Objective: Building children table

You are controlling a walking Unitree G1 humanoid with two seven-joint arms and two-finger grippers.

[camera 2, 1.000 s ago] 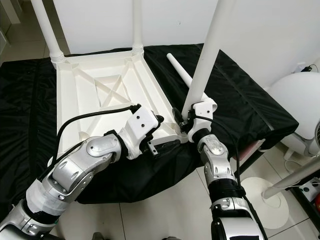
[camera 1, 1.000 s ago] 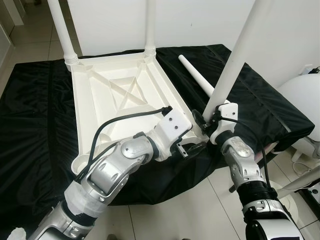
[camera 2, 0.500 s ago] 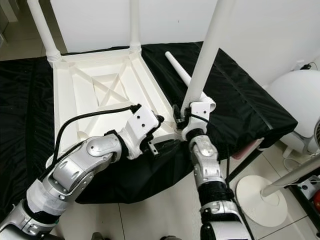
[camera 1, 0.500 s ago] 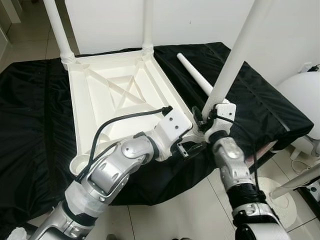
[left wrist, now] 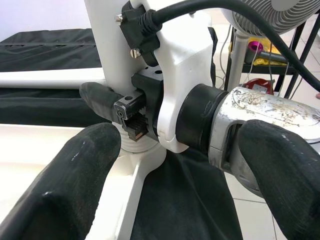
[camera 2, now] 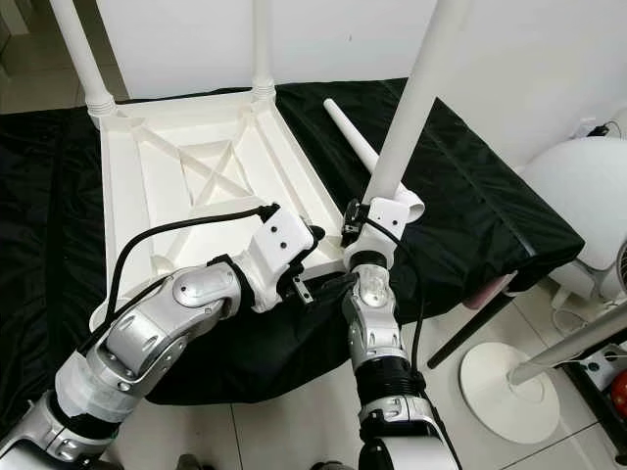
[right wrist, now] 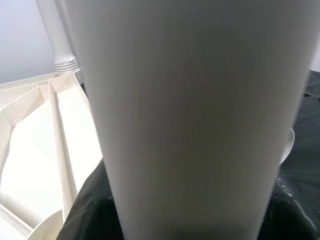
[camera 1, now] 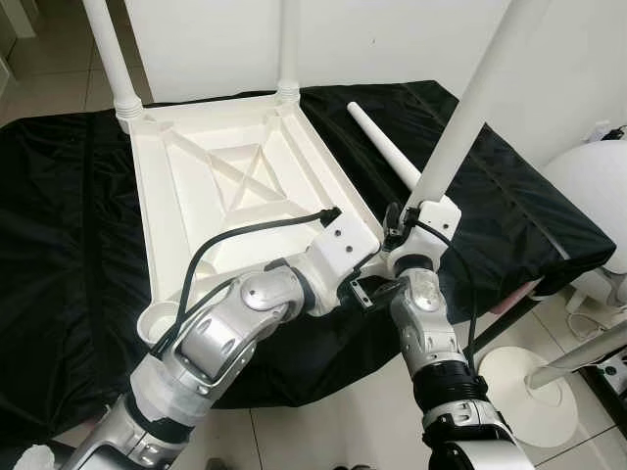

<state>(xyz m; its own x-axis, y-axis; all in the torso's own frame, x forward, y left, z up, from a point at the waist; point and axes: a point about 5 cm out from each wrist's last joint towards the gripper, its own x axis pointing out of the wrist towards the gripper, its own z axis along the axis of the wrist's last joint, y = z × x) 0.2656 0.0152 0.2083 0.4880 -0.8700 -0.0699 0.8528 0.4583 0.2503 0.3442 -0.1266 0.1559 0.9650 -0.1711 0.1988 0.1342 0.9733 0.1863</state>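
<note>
Four white plastic table legs are in view: two stand upright in the far corners of the upturned white plastic tabletop [camera 1: 211, 186], one lies loose on the black cloth [camera 1: 69, 255], and one is held upright by our right gripper [camera 1: 405, 227].

1. Right gripper: it is closed around the lower end of the held white leg [camera 1: 470, 108], just above the near right corner of the tabletop. In the right wrist view the leg [right wrist: 195, 115] stands directly in front of the camera, with the tabletop's ribbed underside [right wrist: 30, 165] beyond it.

2. Left gripper [camera 1: 377, 291]: it sits just beside the right gripper, at the same near right corner. In the left wrist view its two black fingers [left wrist: 75, 180] stand wide apart with nothing between them; the right wrist housing [left wrist: 175, 75] and the corner socket [left wrist: 137, 150] lie straight ahead of them.

3. Far legs: the far left leg [camera 1: 113, 54] and the far right leg [camera 1: 289, 44] stand well beyond both grippers.

4. Loose leg [camera 1: 387, 149]: it lies on the cloth beyond the right gripper, beside the tabletop's right edge.

5. One white round-based stand [camera 1: 519, 377] rests on the tiled floor [camera 1: 323, 436] to the right of the right arm.
</note>
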